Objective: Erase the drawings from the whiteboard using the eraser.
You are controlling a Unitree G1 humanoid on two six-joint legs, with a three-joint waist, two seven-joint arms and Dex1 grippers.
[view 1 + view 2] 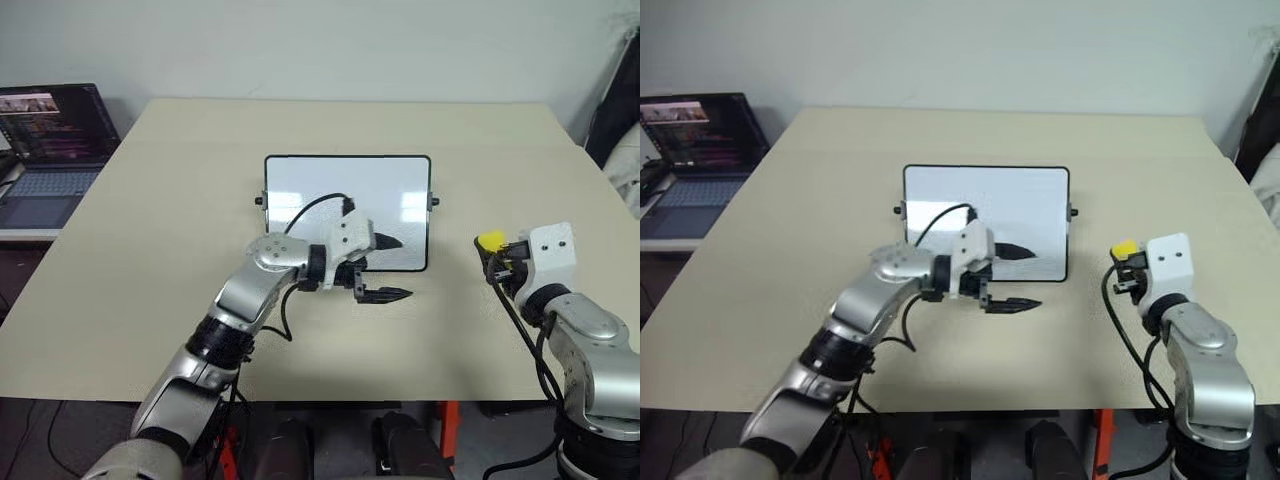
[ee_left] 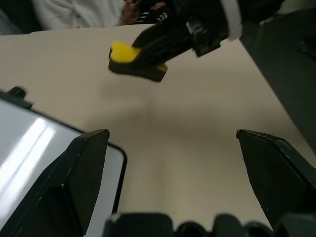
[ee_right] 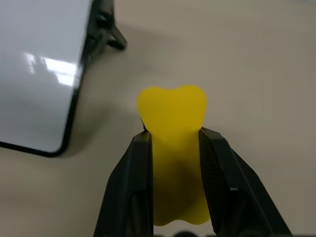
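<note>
The whiteboard [image 1: 330, 190] stands in the middle of the tan table [image 1: 150, 270]. Its bare surface is plain white with window glare, and the drawings are out of view. My left gripper [image 1: 403, 268] hangs open over the board's near right corner, fingers pointing right, one finger above the board and the other past its near edge. My right gripper [image 1: 497, 255] hovers to the right of the board, apart from it, shut on the yellow eraser [image 3: 173, 113]. In the left wrist view the eraser [image 2: 123, 52] shows its black underside between the right gripper's fingers.
An open laptop [image 1: 55, 140] with a lit screen sits on a lower surface beyond the table's left edge. A dark object [image 1: 615, 90] stands past the far right corner. A black cable [image 1: 300, 212] arcs over the board from my left wrist.
</note>
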